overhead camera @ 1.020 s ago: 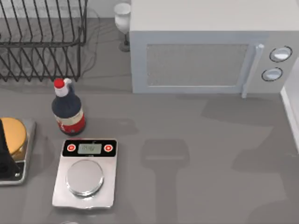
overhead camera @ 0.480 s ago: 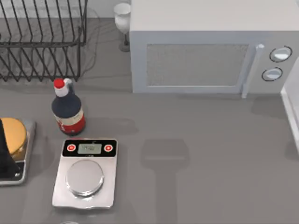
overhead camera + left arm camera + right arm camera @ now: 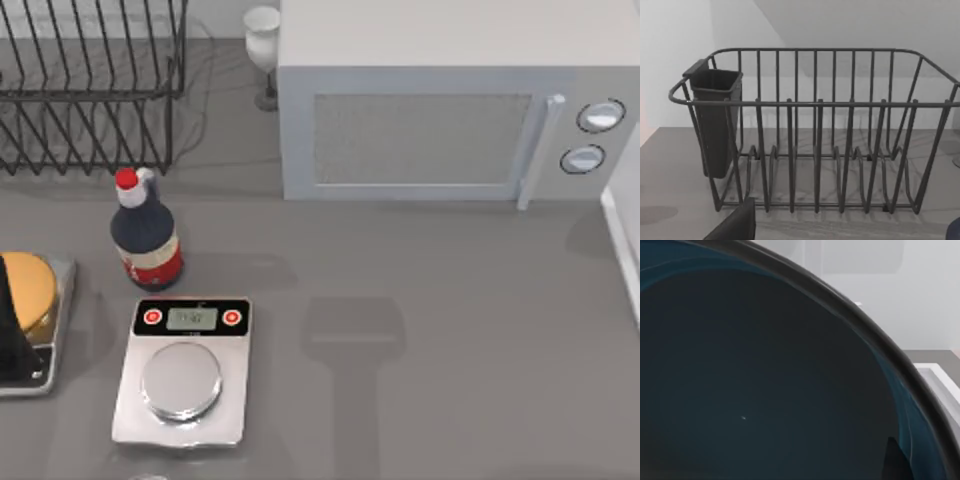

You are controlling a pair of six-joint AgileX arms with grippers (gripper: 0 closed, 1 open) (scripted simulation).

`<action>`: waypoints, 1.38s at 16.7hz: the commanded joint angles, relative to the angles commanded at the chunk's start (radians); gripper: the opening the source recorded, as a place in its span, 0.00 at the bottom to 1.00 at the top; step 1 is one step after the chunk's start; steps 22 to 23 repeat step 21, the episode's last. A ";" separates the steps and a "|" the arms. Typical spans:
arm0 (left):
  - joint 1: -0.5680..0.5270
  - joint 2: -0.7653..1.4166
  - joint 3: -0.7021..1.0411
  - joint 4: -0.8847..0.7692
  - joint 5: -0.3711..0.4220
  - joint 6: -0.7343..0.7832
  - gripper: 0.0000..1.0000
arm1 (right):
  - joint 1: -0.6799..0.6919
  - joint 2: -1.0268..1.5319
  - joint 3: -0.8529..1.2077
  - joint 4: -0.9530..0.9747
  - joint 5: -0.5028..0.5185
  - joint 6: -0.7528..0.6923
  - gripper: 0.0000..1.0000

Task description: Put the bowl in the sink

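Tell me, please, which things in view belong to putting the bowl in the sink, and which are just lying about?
Job: bowl, close under the right wrist camera; white sink edge at the table's right.

Lying about: scale, bottle, rack, microwave, glass, yellow block at the left edge.

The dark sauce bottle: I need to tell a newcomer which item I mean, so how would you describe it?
Start at the big white microwave oven at the back of the grey table, then look to the table's left, past the black wire dish rack. The dark bottle with a red cap stands just behind the silver kitchen scale. It alone has a red cap and red label.
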 joint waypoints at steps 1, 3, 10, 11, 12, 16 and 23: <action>0.000 0.000 0.000 0.000 0.000 0.000 1.00 | 0.000 0.000 0.000 0.000 0.000 0.000 0.00; 0.000 0.000 0.000 0.000 0.000 0.000 1.00 | 0.000 0.000 0.000 0.000 0.000 0.000 0.08; 0.000 0.000 0.000 0.000 0.000 0.000 1.00 | 0.000 0.000 0.000 0.000 0.000 0.000 0.60; 0.000 0.000 0.000 0.000 0.000 0.000 1.00 | 0.000 0.000 0.000 0.000 0.000 0.000 0.68; 0.000 0.000 0.000 0.000 0.000 0.000 1.00 | 0.000 0.000 0.000 0.000 0.000 0.000 0.75; 0.000 0.000 0.000 0.000 0.000 0.000 1.00 | 0.000 0.000 0.000 0.000 0.000 0.000 1.00; 0.000 0.000 0.000 0.000 0.000 0.000 1.00 | 0.000 0.000 0.000 0.000 0.000 0.000 1.00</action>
